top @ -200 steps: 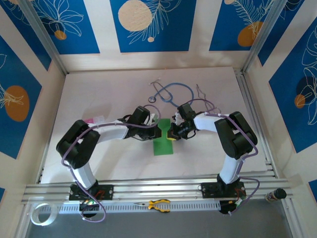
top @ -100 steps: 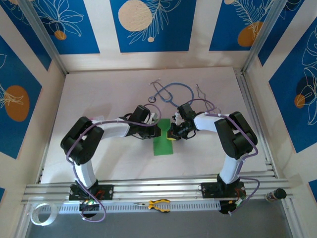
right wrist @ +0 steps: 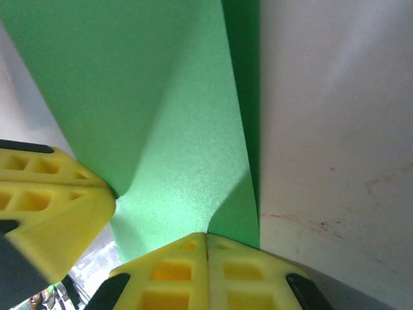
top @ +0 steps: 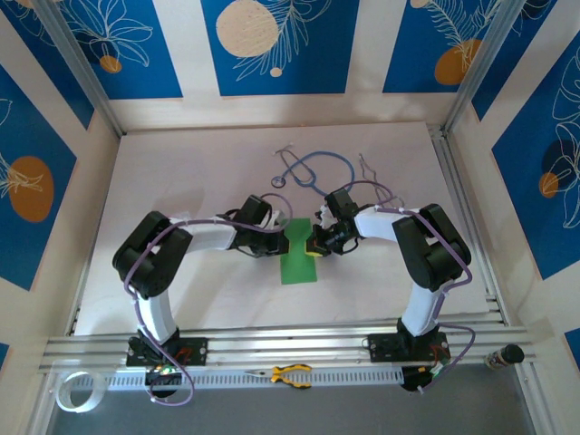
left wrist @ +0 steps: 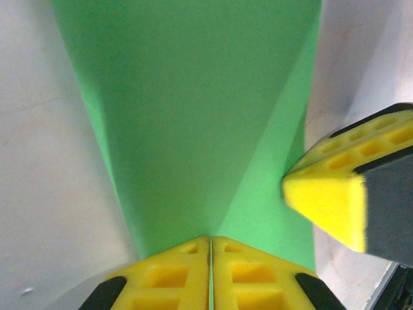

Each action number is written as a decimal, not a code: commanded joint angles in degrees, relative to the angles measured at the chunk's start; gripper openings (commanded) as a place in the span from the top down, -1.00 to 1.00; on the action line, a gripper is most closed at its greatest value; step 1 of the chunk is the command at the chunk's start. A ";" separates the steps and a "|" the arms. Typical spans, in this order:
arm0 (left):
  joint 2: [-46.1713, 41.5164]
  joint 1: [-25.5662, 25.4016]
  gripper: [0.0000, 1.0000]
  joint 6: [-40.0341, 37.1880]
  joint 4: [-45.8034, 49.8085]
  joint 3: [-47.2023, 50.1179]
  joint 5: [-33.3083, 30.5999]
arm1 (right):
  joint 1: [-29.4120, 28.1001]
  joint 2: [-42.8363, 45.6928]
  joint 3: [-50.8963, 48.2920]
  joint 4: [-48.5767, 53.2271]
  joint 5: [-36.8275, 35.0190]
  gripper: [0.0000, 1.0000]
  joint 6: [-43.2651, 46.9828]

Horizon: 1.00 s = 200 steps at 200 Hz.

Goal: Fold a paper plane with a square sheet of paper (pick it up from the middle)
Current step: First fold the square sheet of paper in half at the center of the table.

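**Top view.** The green sheet [top: 299, 258] is lying on the white table [top: 181, 172], just on the arm-base side of the blue stethoscope [top: 313, 170] and apart from it. The left gripper [top: 278, 238] and the right gripper [top: 314, 245] are meeting the sheet from opposite sides, at the half nearer the stethoscope. Yellow-handled pliers [top: 292, 373] are resting well apart from the stethoscope, beyond the arm bases.

**Left wrist view.** The left gripper [left wrist: 210, 241] is at the sheet [left wrist: 193, 110]. Its yellow fingers [left wrist: 168, 274] are standing a narrow gap apart over the paper (a shadow's edge is running out from their tips). The right gripper [left wrist: 342, 194] is touching the sheet's edge.

**Right wrist view.** The right gripper [right wrist: 206, 237] is pinching the sheet [right wrist: 129, 77], jaws closed on the paper. The left gripper [right wrist: 58, 200] is at the sheet's other side.
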State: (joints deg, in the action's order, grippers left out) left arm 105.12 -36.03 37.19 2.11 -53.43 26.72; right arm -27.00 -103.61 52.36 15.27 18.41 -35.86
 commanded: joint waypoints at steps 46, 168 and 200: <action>1.20 1.26 0.78 -0.53 -0.59 2.93 0.75 | -0.86 -5.72 -2.47 5.80 -9.03 1.00 0.08; 4.26 4.37 0.74 0.57 -1.97 -3.17 5.39 | -0.77 -5.99 -0.68 7.58 -9.46 1.00 1.49; 5.40 4.35 0.76 0.28 -0.93 -2.51 4.34 | -0.77 -6.20 -0.77 7.58 -9.49 1.00 1.66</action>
State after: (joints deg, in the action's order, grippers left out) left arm 108.75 -31.92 38.48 -0.60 -55.88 31.29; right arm -27.27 -104.71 54.30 17.21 18.37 -35.31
